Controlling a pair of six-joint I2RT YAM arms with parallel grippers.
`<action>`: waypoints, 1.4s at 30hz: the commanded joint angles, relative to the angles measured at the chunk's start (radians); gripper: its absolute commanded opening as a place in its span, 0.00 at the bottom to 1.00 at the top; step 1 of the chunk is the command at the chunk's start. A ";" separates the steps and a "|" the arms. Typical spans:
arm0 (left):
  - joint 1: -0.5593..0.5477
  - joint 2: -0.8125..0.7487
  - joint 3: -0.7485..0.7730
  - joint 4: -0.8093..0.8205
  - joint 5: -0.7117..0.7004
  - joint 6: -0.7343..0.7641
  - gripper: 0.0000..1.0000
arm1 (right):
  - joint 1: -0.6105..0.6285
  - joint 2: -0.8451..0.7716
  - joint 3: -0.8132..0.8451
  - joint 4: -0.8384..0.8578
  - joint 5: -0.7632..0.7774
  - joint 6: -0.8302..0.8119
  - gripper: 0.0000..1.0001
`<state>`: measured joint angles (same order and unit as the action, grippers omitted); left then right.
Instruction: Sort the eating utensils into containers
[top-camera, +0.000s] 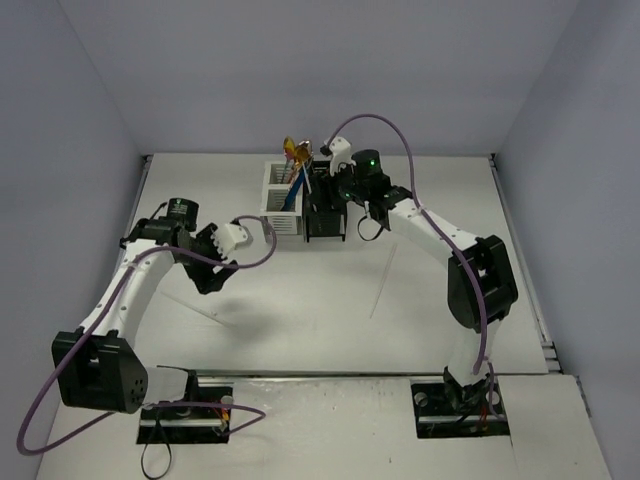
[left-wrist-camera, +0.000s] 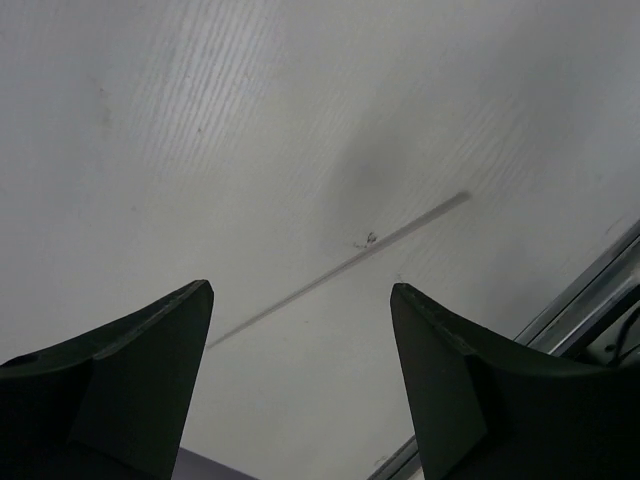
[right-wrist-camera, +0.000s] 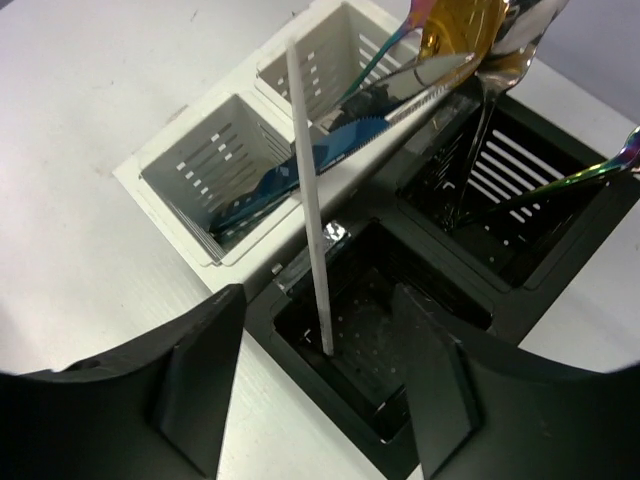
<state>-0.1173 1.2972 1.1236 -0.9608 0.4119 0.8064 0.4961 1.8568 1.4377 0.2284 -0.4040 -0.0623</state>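
The white caddy (top-camera: 282, 205) and the black caddy (top-camera: 326, 212) stand joined at the back middle of the table. In the right wrist view the white caddy (right-wrist-camera: 190, 190) holds a blue knife (right-wrist-camera: 285, 175) and gold and iridescent spoons (right-wrist-camera: 455, 35). A white stick (right-wrist-camera: 308, 190) stands in the near compartment of the black caddy (right-wrist-camera: 350, 420). A clear utensil (right-wrist-camera: 478, 140) stands in its far compartment. My right gripper (right-wrist-camera: 318, 300) is open just above the black caddy, its fingers on either side of the stick without touching it. My left gripper (left-wrist-camera: 300, 290) is open and empty above a thin clear stick (left-wrist-camera: 340, 268) lying on the table.
A second thin clear stick (top-camera: 385, 280) lies on the table right of centre. An iridescent handle (right-wrist-camera: 590, 170) leans from the black caddy's right side. The table's metal edge (left-wrist-camera: 590, 290) shows at the right of the left wrist view. Purple cables loop over both arms.
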 joint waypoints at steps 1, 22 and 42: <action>0.000 0.007 -0.009 -0.102 -0.027 0.514 0.63 | -0.010 -0.089 0.004 0.083 0.002 0.031 0.61; -0.205 0.050 -0.382 0.239 -0.184 0.788 0.51 | -0.343 -0.234 0.063 0.033 -0.215 0.294 0.59; -0.245 0.145 -0.413 0.296 -0.176 0.852 0.17 | -0.443 -0.216 0.061 0.032 -0.289 0.333 0.54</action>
<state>-0.3329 1.3834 0.7037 -0.6958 0.1818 1.6040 0.0540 1.6859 1.4590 0.2029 -0.6477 0.2589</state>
